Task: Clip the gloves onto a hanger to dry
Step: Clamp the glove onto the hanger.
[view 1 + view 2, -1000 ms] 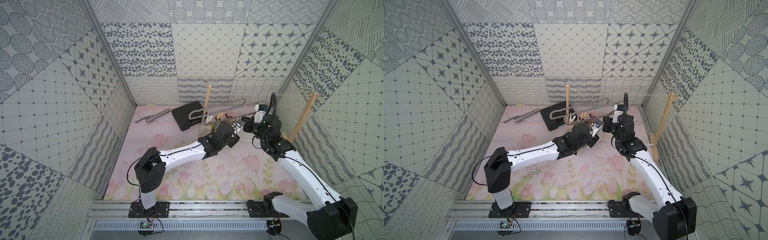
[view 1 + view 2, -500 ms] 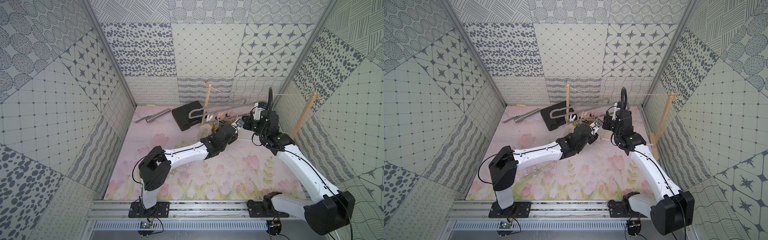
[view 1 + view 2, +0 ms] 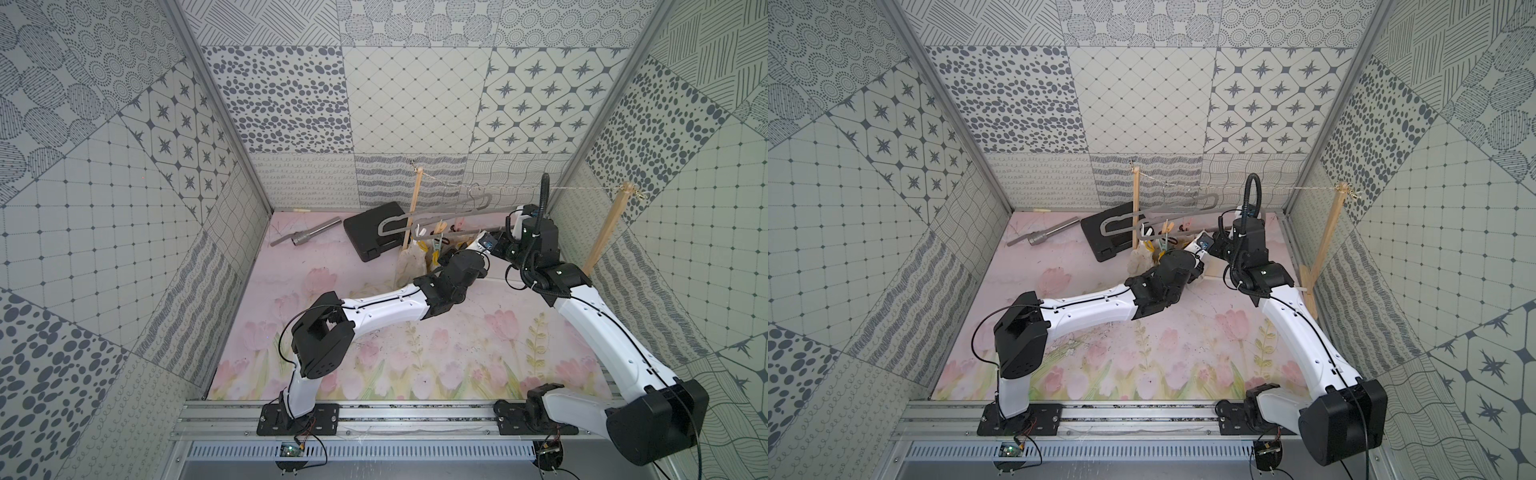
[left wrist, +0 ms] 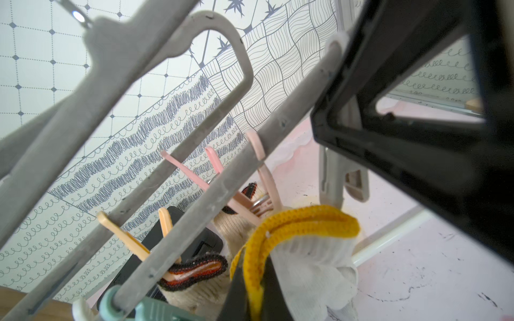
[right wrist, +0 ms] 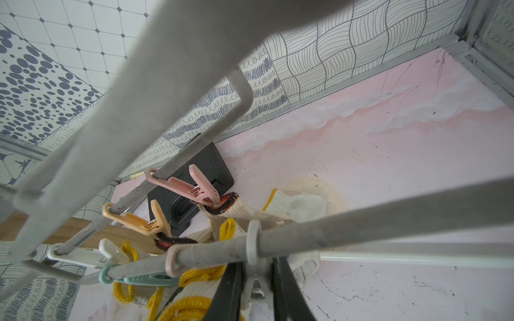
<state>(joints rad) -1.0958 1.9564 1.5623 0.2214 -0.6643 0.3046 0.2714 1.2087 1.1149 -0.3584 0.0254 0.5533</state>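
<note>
Our left jaws are clamped on the yellow-edged cuff of a white glove (image 4: pixel 311 264), and the rest of the glove bunches out past them. Our right jaws are closed on a white peg (image 5: pixel 254 280), which is pinched between them. This peg hangs by its ring from a bar of the hanger (image 5: pixel 361 233), and that bar crosses just above the right jaws.

The held cuff sits just beside the right jaws, near the tip of the white peg. We cannot tell whether cuff and peg touch. A teal peg (image 5: pixel 144 279) hangs on the same bar, to one side of the right jaws.

Beyond both jaws, on the next bar, a pink peg (image 5: pixel 183 186) bites a glove with a red-and-black cuff (image 5: pixel 222 204). An orange peg (image 5: pixel 133 219) next to it bites another dark-cuffed glove (image 5: pixel 172 241).

A loose glove (image 5: pixel 303 205) lies on the tabletop (image 5: pixel 389 166), well past the right jaws. A black case (image 5: pixel 222 172) lies farther off still.

In both top views our two arms meet under the hanger (image 3: pixel 449 212). Its hook rises to the string (image 3: pixel 582 189).
</note>
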